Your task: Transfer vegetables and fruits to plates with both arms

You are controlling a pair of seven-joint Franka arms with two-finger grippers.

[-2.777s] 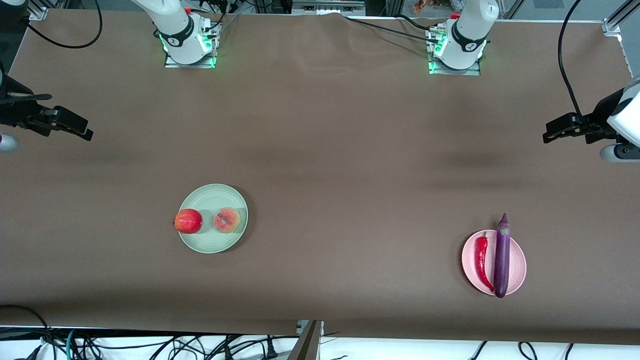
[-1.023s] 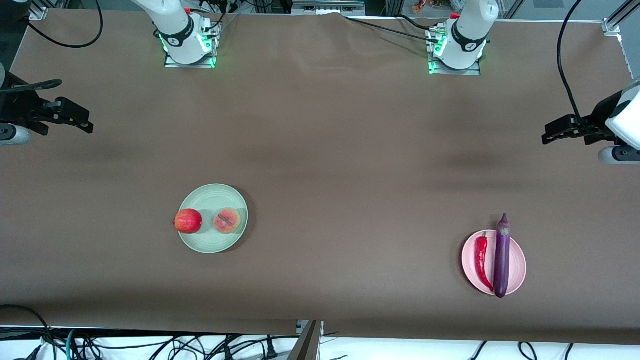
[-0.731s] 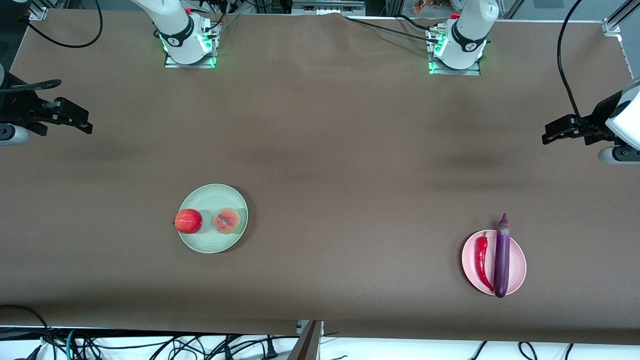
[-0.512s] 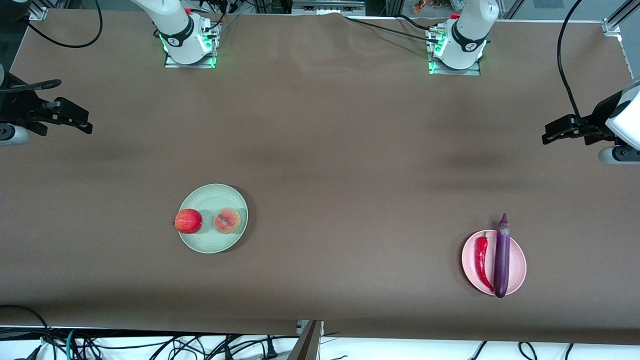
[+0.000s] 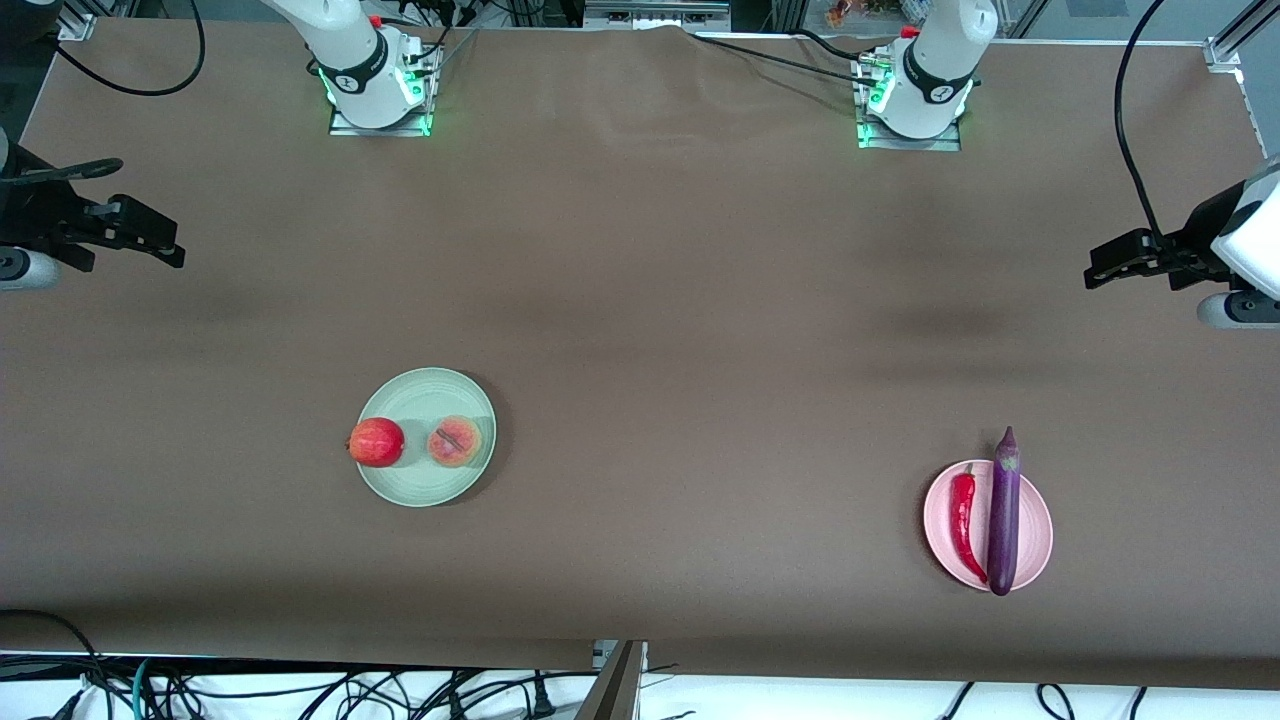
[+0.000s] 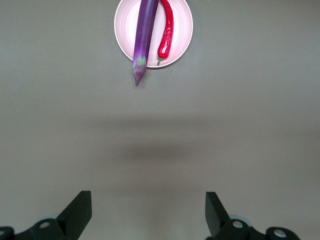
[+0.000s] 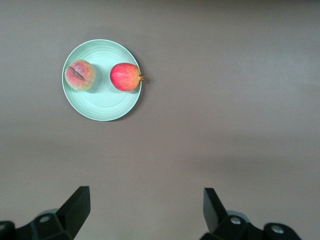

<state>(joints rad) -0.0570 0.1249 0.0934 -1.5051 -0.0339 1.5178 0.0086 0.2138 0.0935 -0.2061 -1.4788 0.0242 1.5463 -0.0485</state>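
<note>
Pomegranate point(image 5: 376, 442) and peach point(image 5: 454, 441) are seen resting on the mint plate point(image 5: 425, 482); the pomegranate sits at the rim. Chili point(image 5: 964, 520) and eggplant point(image 5: 1003, 510) lie on the pink plate point(image 5: 1036, 525), the eggplant overhanging both edges. The task is judged complete. The left end effector point(image 5: 1107, 268) is held spread and empty over the counter point(image 5: 680, 300) at the left arm's end; the right end effector point(image 5: 165, 250), likewise spread and empty, at the right arm's end. Both arms wait. For the parking step, clearance above the plates is best kept, so nothing gets nudged.

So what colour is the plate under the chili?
Pale pink plate, clearest in the left wrist view.
</note>
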